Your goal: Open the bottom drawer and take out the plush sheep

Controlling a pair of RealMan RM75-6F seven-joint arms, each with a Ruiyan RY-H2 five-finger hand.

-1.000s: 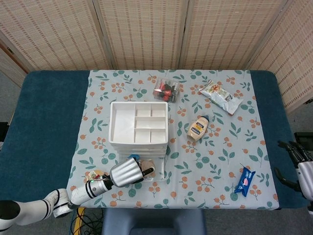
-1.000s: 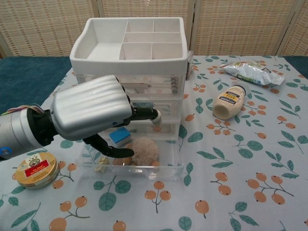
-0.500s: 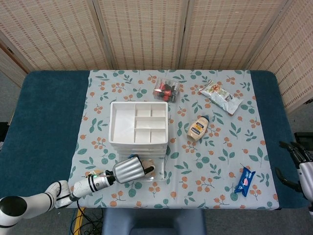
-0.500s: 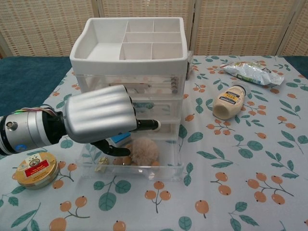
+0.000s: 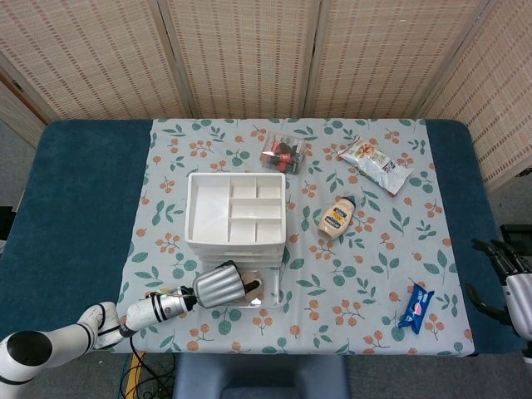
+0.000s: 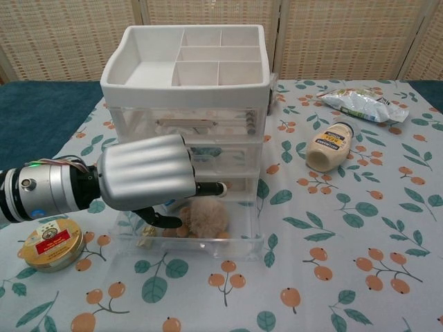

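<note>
The white drawer unit [image 6: 187, 69] stands mid-table, also in the head view [image 5: 235, 208]. Its clear bottom drawer [image 6: 197, 247] is pulled out toward me. The beige plush sheep [image 6: 205, 216] lies inside it, just visible from above [image 5: 253, 284]. My left hand [image 6: 145, 173] reaches into the drawer from the left, over the sheep's left side; one finger stretches above the sheep and the thumb lies low beside it. The back of the hand hides the other fingers. The sheep still rests on the drawer floor. My right hand [image 5: 509, 278] hangs off the table's right edge, fingers apart and empty.
A round tin [image 6: 52, 242] sits left of the drawer. A mayonnaise bottle [image 6: 331, 146] and a snack bag [image 6: 360, 104] lie to the right. A blue packet [image 5: 416, 306] is near the front right, and a clear box [image 5: 281, 153] stands behind the unit.
My left hand has sunk lower and further into the open drawer, closing in on the sheep and covering the blue item beside it. The right hand has stayed put.
</note>
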